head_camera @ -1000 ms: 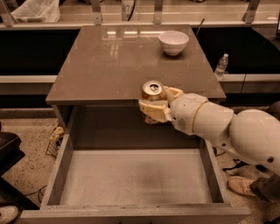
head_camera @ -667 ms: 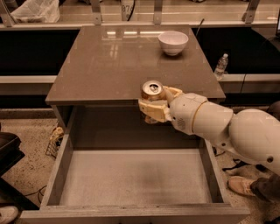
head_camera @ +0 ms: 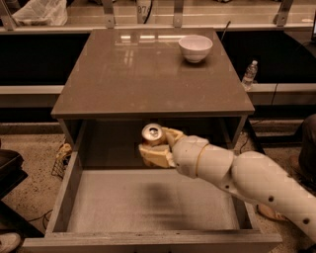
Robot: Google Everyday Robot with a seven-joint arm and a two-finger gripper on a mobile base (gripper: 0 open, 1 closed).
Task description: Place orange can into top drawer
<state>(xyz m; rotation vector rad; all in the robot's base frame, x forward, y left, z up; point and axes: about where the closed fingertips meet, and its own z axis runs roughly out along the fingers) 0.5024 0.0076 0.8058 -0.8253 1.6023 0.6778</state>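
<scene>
The orange can point(head_camera: 152, 134) is upright with its silver pull-tab top showing, held in my gripper point(head_camera: 157, 146), whose tan fingers point(head_camera: 154, 155) are shut around it. The gripper and white arm reach in from the right. They hold the can above the rear part of the open top drawer point(head_camera: 148, 205), just below the front edge of the cabinet top. The drawer is pulled fully out, with a pale grey floor and thick side walls; nothing lies in it.
A white bowl point(head_camera: 195, 48) stands at the back right of the brown cabinet top point(head_camera: 143, 74). A plastic bottle point(head_camera: 250, 74) stands on a ledge to the right. A white bag point(head_camera: 39, 12) lies at the back left.
The gripper with the can has moved down and to the left, from above the cabinet top's front edge to over the back of the open drawer.
</scene>
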